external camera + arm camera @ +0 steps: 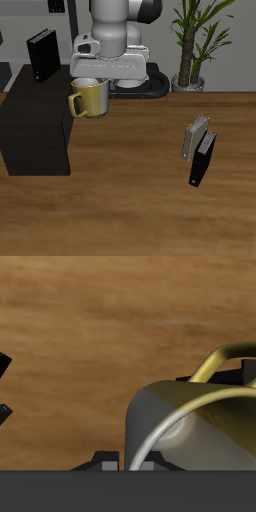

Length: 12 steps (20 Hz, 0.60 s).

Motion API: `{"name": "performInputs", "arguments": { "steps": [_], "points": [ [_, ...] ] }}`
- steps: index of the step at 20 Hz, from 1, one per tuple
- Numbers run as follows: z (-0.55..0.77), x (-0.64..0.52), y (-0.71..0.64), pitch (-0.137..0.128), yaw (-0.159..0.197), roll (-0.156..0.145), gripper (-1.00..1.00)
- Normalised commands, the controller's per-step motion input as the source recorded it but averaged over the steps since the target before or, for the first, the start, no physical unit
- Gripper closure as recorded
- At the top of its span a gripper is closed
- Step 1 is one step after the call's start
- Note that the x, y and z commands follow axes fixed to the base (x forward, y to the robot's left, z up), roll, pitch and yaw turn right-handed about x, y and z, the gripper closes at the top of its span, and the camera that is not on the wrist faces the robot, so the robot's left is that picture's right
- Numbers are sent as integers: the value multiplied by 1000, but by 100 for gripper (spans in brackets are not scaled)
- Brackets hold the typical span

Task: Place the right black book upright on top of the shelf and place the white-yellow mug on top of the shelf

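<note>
The matte-black shelf point(35, 125) stands at the table's side. The right black book point(42, 55) stands upright on the shelf's flat top, toward the back. My gripper point(97, 84) is shut on the rim of the white-yellow mug point(90, 98). It holds the mug in the air just beside the shelf's edge, about level with its top, with the yellow handle turned toward the shelf. In the wrist view the mug point(190, 421) fills the space right under my gripper point(128, 461), over bare wood. The mug is not touching the table.
A grey-beige book point(195, 138) and a narrower black book point(203, 160) stand together on the wooden table away from the shelf. A potted plant point(192, 40) stands at the back beside the robot's base.
</note>
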Motion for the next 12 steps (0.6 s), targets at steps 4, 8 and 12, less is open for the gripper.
{"name": "performInputs", "arguments": {
  "steps": [4, 8, 12],
  "points": [
    [407, 8, -341, -35, -7, -42, 100],
    [302, -24, -191, -39, 12, -7, 100],
    [150, 29, -337, -2, -6, -33, 100]
  ]
}}
